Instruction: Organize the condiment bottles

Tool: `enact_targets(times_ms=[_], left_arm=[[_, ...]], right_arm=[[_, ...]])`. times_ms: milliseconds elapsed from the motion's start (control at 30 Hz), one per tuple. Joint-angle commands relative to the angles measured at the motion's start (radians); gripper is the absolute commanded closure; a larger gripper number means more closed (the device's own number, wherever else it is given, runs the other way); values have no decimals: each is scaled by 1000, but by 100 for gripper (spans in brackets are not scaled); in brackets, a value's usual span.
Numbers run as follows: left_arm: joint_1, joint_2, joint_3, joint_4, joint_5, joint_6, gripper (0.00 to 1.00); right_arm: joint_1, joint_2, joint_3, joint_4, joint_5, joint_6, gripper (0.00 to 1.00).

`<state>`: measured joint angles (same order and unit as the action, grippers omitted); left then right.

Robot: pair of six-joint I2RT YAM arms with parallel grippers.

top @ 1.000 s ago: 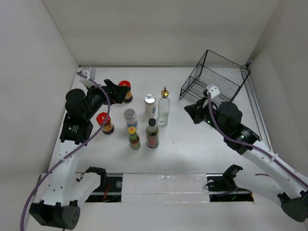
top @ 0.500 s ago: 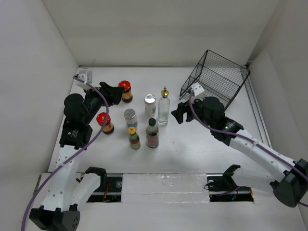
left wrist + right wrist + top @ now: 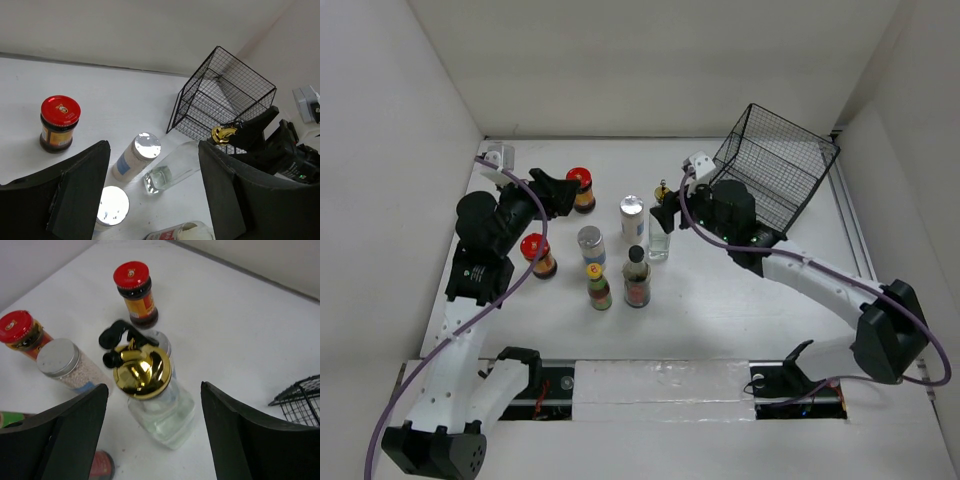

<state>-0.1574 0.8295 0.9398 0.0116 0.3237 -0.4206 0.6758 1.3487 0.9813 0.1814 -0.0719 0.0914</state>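
Observation:
The condiment bottles stand grouped mid-table. The tall clear gold-topped bottle [image 3: 661,232] [image 3: 165,415] rises between the fingers of my open right gripper [image 3: 666,212] [image 3: 155,435], apart from both. Its gold top [image 3: 142,371] [image 3: 223,134] shows clearly. My left gripper [image 3: 557,192] [image 3: 150,200] hangs open and holds nothing, beside the far red-capped jar [image 3: 580,188] [image 3: 60,122]. The other red-capped jar [image 3: 536,254], two silver-lidded jars [image 3: 632,215] [image 3: 590,243], the yellow-capped green bottle [image 3: 597,285] and the red-labelled dark bottle [image 3: 637,277] stand around them.
A black wire basket [image 3: 775,165] [image 3: 225,100] leans tilted at the back right, just behind my right arm. White walls close in the table on the left, back and right.
My right arm has swung left from beside the basket to the gold-topped bottle, and its jaws have opened. The left gripper has stayed by the far red-capped jar.

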Motion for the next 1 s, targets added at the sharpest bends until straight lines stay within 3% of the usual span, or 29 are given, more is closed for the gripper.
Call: enact_targets(times_ms=[0,267,367,400,533,967], left_arm=[[-4,-6,-7,62,9,-4,33],[-4,-6,-7,62,38,-4,33],[-4,3,-16,71,49,-4,33],[-4,3,-16,71,49,-4,33],[-4,3,-16,71,49,-4,33],[-4,14,-16,80,58,-14,33]], right_arm=[[7,62,66,194,-14,-30,20],[7,168,60,369,-14,-30,30],[-2,216,60,460,-14,-9,52],[-2,216,60,469,-14,7,68],[-2,204,71,495,-14,27,80],[-111,18,311,336,43,-37,85]])
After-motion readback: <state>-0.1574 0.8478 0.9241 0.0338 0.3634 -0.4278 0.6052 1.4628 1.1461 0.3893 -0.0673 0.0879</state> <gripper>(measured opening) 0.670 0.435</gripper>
